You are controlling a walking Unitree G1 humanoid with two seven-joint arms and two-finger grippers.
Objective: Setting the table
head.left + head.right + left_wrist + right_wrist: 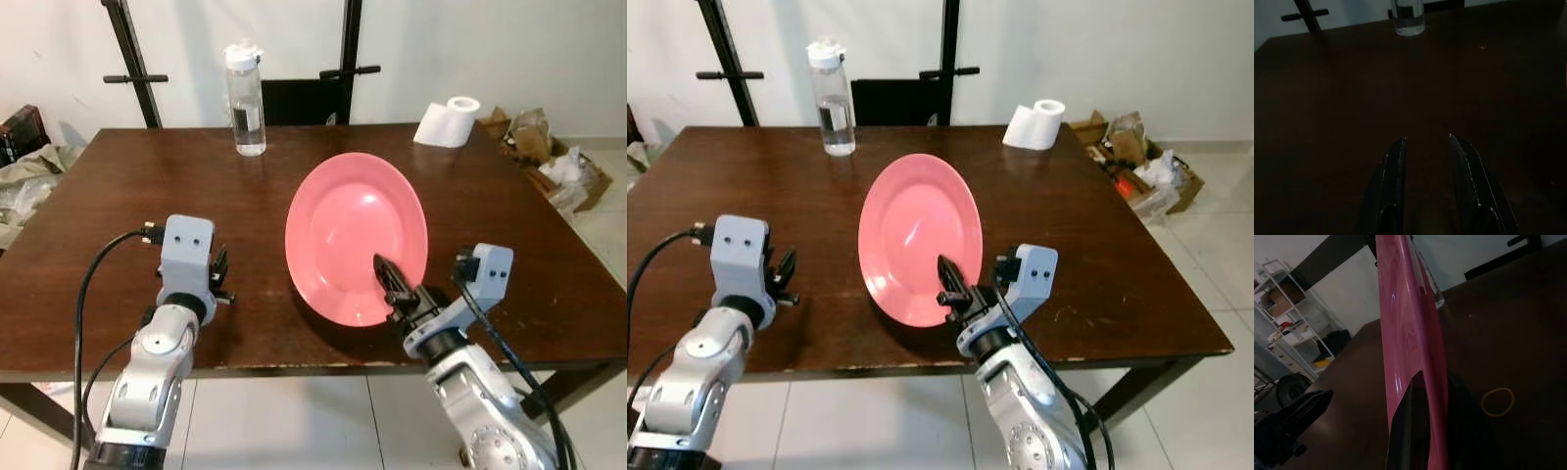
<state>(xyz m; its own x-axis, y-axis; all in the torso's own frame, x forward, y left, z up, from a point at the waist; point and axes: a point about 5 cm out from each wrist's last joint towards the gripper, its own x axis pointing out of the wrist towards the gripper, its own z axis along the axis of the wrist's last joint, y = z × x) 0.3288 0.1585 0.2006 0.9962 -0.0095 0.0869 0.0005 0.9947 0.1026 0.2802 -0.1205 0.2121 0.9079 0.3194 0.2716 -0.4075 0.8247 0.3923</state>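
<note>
A large pink plate [355,233] hangs tilted above the dark wooden table [127,186], its near rim pinched by my right gripper [388,276] at the table's front right. In the right wrist view the plate [1408,338] stands edge-on between the two black fingers [1410,431]. My left gripper [1426,142] hovers low over bare tabletop at the front left, open with nothing between its fingers; its wrist housing [186,250] sits near the front edge.
A clear water bottle [245,98] with a white cap stands at the table's far side. A roll of white paper [449,121] lies at the far right corner. Boxes and bags clutter the floor on the right [549,162]. A yellow rubber band [1497,401] lies on the table.
</note>
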